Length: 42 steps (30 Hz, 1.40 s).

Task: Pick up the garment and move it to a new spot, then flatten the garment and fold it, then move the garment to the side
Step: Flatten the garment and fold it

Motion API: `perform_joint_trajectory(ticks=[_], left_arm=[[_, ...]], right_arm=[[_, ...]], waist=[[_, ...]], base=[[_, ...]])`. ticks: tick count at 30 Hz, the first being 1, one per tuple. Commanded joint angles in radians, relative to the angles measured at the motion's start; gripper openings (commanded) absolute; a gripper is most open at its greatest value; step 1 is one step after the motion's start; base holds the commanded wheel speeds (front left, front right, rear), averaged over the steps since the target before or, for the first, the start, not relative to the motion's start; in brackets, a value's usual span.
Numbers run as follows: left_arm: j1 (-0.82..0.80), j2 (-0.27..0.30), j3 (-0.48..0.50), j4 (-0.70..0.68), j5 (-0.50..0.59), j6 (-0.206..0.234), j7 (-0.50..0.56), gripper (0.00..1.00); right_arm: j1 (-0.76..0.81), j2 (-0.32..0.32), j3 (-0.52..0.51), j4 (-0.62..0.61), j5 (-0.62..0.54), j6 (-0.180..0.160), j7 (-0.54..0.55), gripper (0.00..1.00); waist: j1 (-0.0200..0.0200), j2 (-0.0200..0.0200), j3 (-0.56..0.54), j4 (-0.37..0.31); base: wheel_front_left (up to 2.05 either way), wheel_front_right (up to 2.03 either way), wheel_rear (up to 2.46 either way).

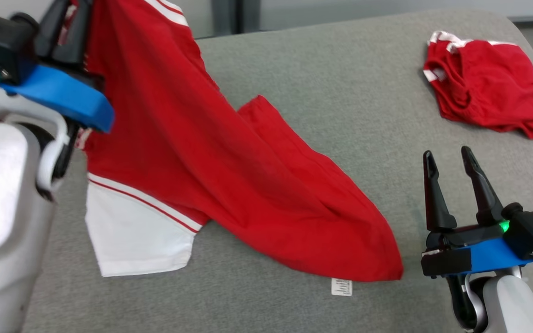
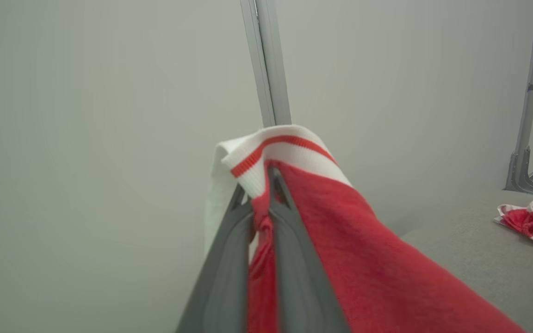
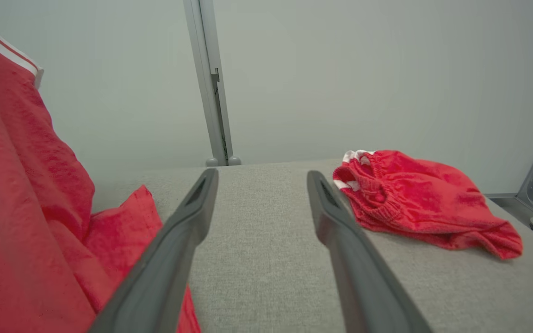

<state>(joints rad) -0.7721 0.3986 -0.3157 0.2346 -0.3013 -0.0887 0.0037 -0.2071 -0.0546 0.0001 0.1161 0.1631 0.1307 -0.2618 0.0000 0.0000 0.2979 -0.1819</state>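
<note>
My left gripper [image 2: 270,178] is clamped on the red jersey's [image 1: 229,185] striped white rib, holding it raised at the left, with its hem trailing on the grey table [image 1: 340,64]. It's soft, light and floppy (it will swing). I'd take the near hem corner with the wide-open right gripper [image 1: 447,155].

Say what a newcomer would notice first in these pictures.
First, the red garment with white trim, pinched in the shut left gripper at the upper left and draping down onto the grey surface. Next, a crumpled red garment lying at the far right, and the right gripper, open and empty, at the lower right.
</note>
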Motion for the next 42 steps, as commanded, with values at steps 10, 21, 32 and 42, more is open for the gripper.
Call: perform_joint_trajectory(ticks=[10,21,32,42], left_arm=[[-0.169,0.019,0.001,0.306,0.001,-0.015,-0.066,0.0],[-0.172,0.002,-0.01,0.619,-0.017,-0.026,-0.198,1.0],[-0.053,-0.016,0.04,0.577,-0.052,-0.004,-0.269,1.0],[0.267,-0.077,0.193,0.2,-0.014,0.058,-0.269,1.0]], right_arm=[[-0.059,0.003,-0.008,-0.02,0.01,0.0,-0.004,1.0],[-0.067,0.004,-0.02,-0.024,0.02,0.0,-0.004,1.0],[-0.042,0.004,-0.03,-0.016,0.004,0.0,-0.004,1.0],[-0.005,0.004,-0.036,-0.007,-0.008,0.0,-0.004,1.0]], waist=[[0.0,0.0,0.097,-0.086],[0.0,0.0,0.126,-0.106],[0.0,0.0,0.057,-0.036],[0.0,0.0,-0.022,0.051]], base=[[0.0,0.0,0.0],[0.0,0.0,0.0],[0.0,0.0,0.0],[0.0,0.0,0.0]])
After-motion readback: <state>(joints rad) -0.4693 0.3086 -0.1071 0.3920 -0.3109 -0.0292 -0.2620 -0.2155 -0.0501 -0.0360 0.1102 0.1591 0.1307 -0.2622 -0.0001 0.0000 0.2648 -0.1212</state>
